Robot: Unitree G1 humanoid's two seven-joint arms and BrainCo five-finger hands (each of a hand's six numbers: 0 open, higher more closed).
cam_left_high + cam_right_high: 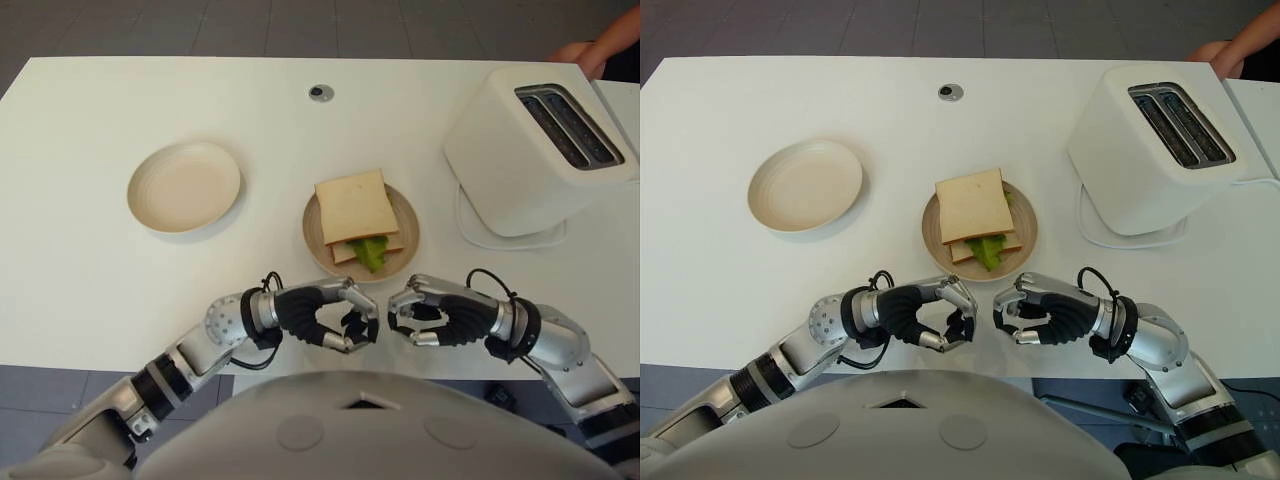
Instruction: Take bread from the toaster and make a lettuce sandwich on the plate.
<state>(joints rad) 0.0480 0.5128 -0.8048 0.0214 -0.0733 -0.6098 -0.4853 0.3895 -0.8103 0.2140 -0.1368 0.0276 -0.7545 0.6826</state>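
Nearest, at the front edge of the white table (pixel 80 280), the left hand (pixel 325 315) and the right hand (pixel 440 315) are seen close together, fingertips turned toward each other but apart. The fingers of both are curled inward and nothing is held in either.

Just beyond the hands, a tan plate (pixel 311 228) is set near the middle of the table. On it a sandwich is stacked: a top bread slice (pixel 352 205) is laid slightly askew over a lower slice (pixel 342 253). Only a thin strip of the lower slice is exposed along the near side. A green lettuce leaf (pixel 371 253) is seen poking out between the slices at the near edge, and the rest of it is covered.

To the left, well apart, a cream plate (pixel 184 186) is seen with bare inside.

Farther right, a white toaster (pixel 500 170) stands tilted to the view. Its two slots (pixel 568 125) are dark, and what lies within cannot be made out. A white cord (pixel 505 243) is looped around its base and is partly hidden behind the body.

Farthest, a small round grommet (pixel 321 93) is set into the table.
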